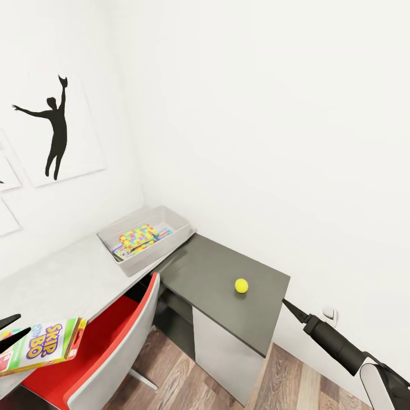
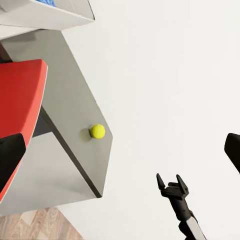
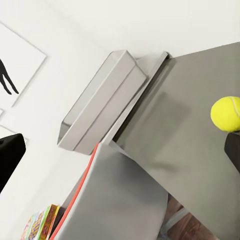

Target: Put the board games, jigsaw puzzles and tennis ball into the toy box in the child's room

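The light grey toy box (image 1: 177,226) stands on the white table (image 1: 62,279) by the wall corner, with a jigsaw puzzle (image 1: 138,236) lying on a flat game box inside it. The tennis ball (image 1: 241,285) rests on the lower dark grey section (image 1: 228,262). My right gripper (image 1: 289,307) is open just off that section's right edge, pointing at the ball (image 3: 226,113). A Skip-Bo board game (image 1: 45,344) lies tilted at the desk's near left edge. My left gripper (image 1: 14,330) is open at its left end, with nothing between its fingers.
A red-seated chair (image 1: 114,341) with a grey back is pushed under the desk, between the Skip-Bo box and the dark section. White walls close the back and right. A silhouette picture (image 1: 54,131) hangs at the left. Wood floor (image 1: 285,381) shows below.
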You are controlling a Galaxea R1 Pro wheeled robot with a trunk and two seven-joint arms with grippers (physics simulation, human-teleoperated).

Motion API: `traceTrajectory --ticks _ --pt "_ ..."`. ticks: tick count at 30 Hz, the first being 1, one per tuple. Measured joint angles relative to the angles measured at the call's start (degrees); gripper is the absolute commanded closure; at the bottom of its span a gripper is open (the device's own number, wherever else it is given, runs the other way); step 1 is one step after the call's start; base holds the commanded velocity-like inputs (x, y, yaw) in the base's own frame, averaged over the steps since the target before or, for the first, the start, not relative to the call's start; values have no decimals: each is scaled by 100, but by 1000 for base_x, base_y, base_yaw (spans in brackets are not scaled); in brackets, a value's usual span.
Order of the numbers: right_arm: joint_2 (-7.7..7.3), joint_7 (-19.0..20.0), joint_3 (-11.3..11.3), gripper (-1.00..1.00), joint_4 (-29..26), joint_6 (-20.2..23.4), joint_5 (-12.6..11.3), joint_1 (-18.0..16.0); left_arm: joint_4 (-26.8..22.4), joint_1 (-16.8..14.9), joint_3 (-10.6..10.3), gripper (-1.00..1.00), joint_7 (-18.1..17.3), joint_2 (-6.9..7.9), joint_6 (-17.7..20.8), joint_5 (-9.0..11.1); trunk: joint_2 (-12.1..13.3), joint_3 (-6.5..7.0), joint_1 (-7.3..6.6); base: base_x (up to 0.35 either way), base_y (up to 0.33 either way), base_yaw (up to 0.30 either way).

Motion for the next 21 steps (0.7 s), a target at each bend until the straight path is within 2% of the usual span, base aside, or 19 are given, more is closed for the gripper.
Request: traceTrajectory --ticks 6,11,21 --pt "0 -5 12 -100 1 0 0 0 37 4 10 -100 0 5 3 -13 0 0 0 0 0 0" --pt "0 -14 20 -100 2 0 0 0 79 7 107 -100 0 6 4 -40 0 0 0 -13 4 0" --pt "0 -12 23 -100 2 0 0 0 122 8 249 -100 0 6 4 -96 0 0 1 -135 73 0"
